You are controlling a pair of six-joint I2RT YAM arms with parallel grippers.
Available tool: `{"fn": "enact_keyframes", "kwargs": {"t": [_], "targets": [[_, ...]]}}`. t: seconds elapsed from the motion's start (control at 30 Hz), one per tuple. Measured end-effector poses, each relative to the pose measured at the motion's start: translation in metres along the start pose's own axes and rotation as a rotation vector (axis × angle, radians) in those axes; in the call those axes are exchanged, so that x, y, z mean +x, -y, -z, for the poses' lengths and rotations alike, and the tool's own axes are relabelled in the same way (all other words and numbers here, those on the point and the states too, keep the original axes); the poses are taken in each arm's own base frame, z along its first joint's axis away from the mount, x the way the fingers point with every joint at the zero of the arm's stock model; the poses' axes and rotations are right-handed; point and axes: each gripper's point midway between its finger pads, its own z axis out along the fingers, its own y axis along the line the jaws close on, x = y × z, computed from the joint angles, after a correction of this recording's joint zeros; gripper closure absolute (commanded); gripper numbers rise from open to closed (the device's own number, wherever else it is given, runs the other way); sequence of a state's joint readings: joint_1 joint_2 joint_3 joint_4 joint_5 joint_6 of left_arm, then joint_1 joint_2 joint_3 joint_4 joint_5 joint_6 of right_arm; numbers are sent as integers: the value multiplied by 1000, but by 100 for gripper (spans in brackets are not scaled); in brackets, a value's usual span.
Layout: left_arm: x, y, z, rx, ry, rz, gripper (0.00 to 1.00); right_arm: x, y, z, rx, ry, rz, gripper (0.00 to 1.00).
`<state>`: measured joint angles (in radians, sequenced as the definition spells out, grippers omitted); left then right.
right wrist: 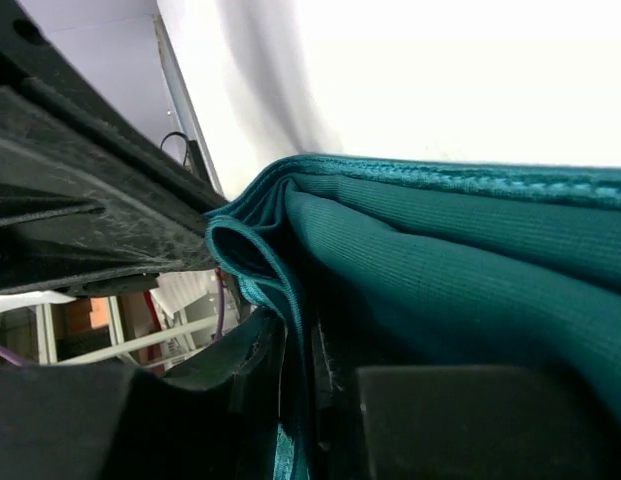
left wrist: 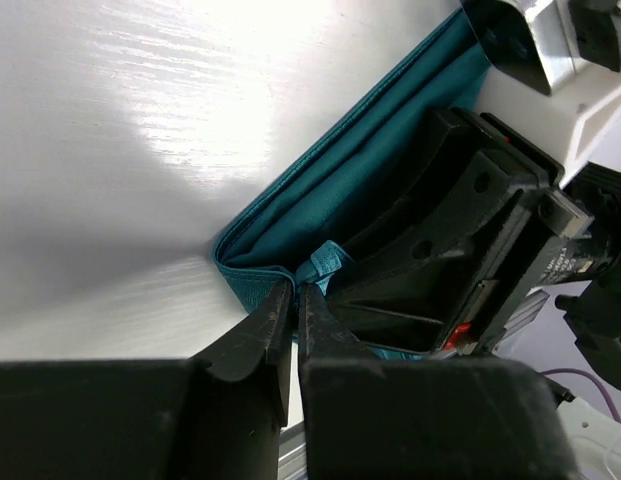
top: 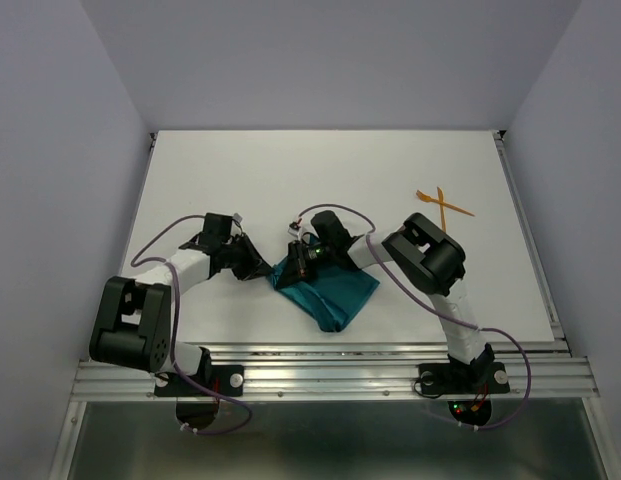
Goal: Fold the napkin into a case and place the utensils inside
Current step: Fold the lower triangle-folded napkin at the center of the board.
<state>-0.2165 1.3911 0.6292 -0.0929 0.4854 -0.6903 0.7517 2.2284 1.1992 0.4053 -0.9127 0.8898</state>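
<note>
Closest to the lens, my black left fingers [left wrist: 294,296] stand nearly together with a thin slit of light between them. Their tips rest against the hemmed corner of the teal soft cloth napkin [left wrist: 370,180]; whether that hem is caught I cannot tell. On the other side, my black right fingers [right wrist: 300,345] are pressed close on a fold of the napkin that runs down into the slit between them. Folded into layers, the napkin lies on the white desk [top: 290,170] near its front edge, between my two arms. Two thin orange plastic utensils [top: 445,205] lie crossed toward the far right, well apart from it.
</note>
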Motion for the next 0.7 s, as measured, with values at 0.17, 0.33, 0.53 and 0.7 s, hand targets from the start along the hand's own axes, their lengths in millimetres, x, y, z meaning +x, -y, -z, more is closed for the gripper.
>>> {"fn": "enact_keyframes", "kwargs": {"t": [0.17,0.33,0.53,0.7], "targets": [[-1,-2,-6,-20,-11,45,100,-2,-5,4,19,0,34,53],[-4,0,-9,-32,-9,76,100,-7,-9,11,76,30,80,49],[-11,4,-10,-42,9,97,100,-6,-4,20,156,52,110,49],[-12,3,-10,-54,16,109,100,6,1,32,211,50,115,51]]}}
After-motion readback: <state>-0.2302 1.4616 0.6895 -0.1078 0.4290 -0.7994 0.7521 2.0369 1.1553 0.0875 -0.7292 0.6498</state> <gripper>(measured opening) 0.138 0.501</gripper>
